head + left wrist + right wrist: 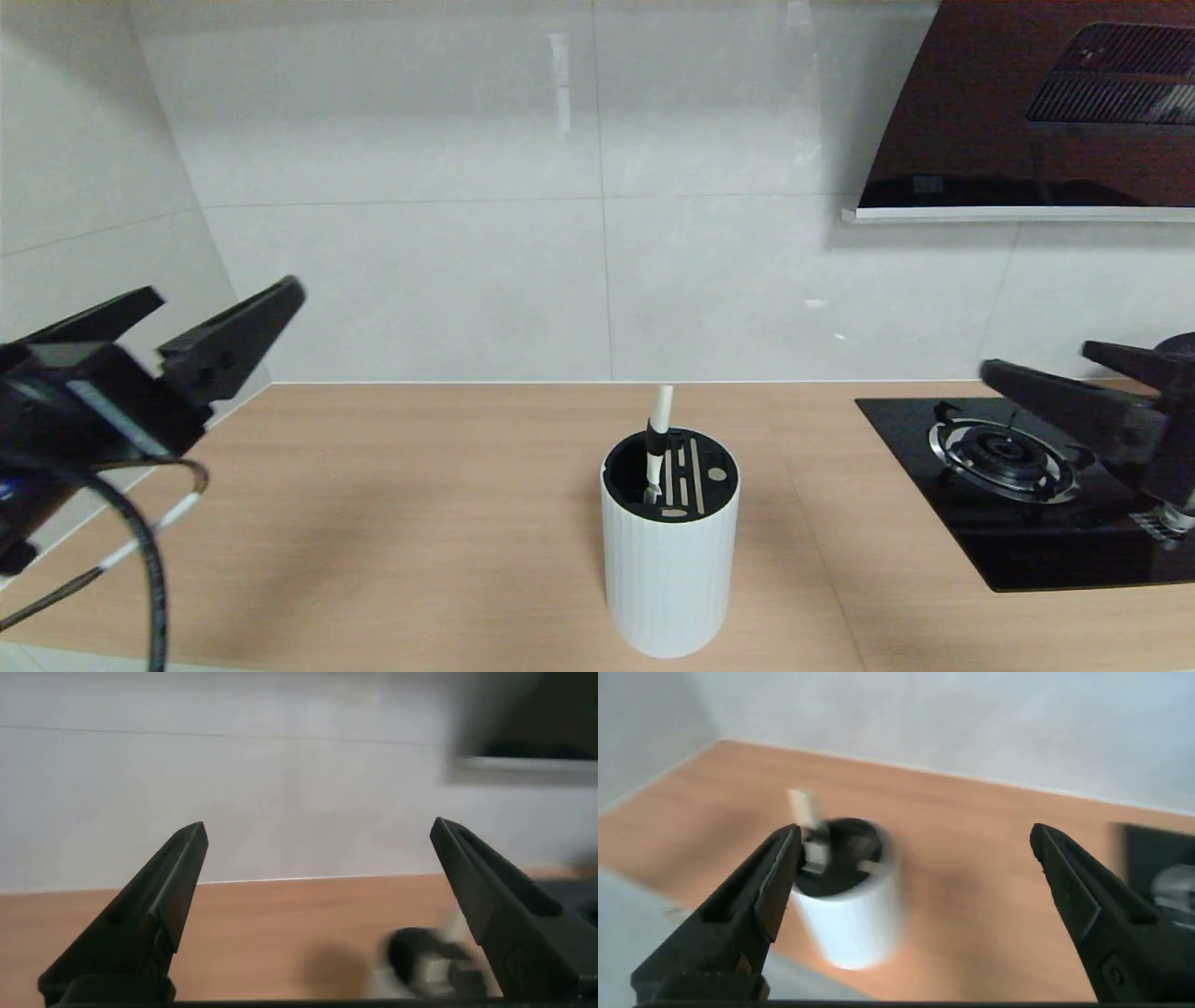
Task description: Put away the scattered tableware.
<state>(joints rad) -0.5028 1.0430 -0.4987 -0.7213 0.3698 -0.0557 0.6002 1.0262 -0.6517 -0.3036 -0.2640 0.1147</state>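
White ribbed cyl. holder (670,569) at near edge of wood surface (420,485) w/ white-handled utensil (659,420) in slot; left hand (222,291) & right hand (1041,359) open.

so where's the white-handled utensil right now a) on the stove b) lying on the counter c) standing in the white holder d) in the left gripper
c: the white-handled utensil stands in a slot in the black top of the white holder.
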